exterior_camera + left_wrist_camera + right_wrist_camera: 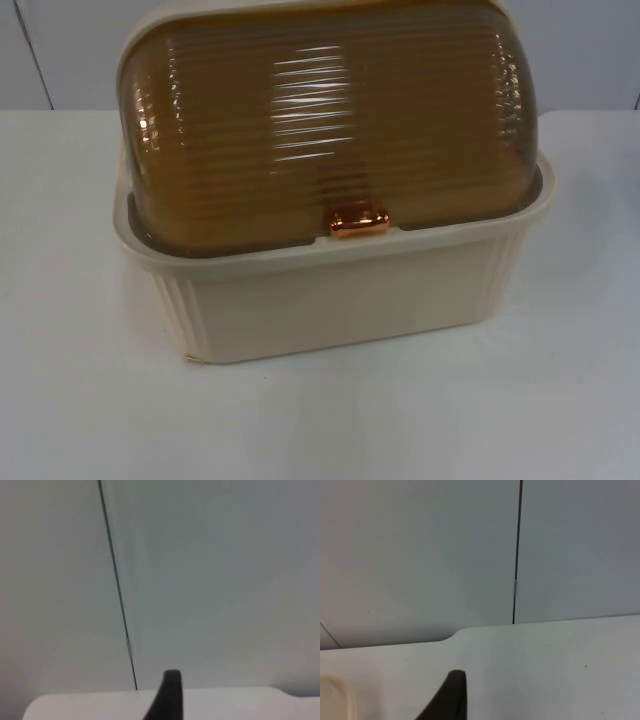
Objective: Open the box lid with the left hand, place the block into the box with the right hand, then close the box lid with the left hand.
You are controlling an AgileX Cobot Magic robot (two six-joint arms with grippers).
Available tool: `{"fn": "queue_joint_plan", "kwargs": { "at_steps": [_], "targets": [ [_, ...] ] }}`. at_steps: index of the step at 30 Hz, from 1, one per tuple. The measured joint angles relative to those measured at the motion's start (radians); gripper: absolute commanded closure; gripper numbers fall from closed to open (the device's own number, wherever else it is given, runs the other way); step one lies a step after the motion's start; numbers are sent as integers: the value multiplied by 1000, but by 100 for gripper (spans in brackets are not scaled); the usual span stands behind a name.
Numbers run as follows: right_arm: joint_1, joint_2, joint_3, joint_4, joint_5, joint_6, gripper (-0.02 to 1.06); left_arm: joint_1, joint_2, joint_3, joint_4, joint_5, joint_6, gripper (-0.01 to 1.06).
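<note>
Top view: the cream box (340,300) sits mid-table, its amber ribbed lid (330,130) shut, copper latch (358,222) facing front; left wrist view: left gripper (167,700) faces the partition wall (210,580), finger spread unclear; right wrist view: right gripper (451,695) waits likewise beside the box's edge; best lift the lid at the latch, slowly

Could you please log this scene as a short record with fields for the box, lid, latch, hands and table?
box: cream ribbed box, centred on the table
lid: amber ribbed dome lid, closed
latch: copper latch at the lid's front edge
left hand: fingertip faces the grey partition wall; waiting
right hand: fingertip above the white table
</note>
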Motion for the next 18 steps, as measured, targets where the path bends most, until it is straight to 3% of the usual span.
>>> {"fn": "queue_joint_plan", "kwargs": {
  "at_steps": [7, 10, 14, 18],
  "targets": [
    [0, 0, 0, -9, -25, 0, 0, 0, -45, 0, -24, -36, -8, 47],
    [0, 0, 0, -15, -92, 0, 0, 0, -49, 0, -39, -41, -8, 47],
    [0, 0, 0, -19, -111, 0, 0, 0, -49, 0, -43, 11, -9, 47],
    [0, 0, 71, -42, -93, -69, 0, 0, -49, 0, -45, 154, -12, 47]
  ]
}}
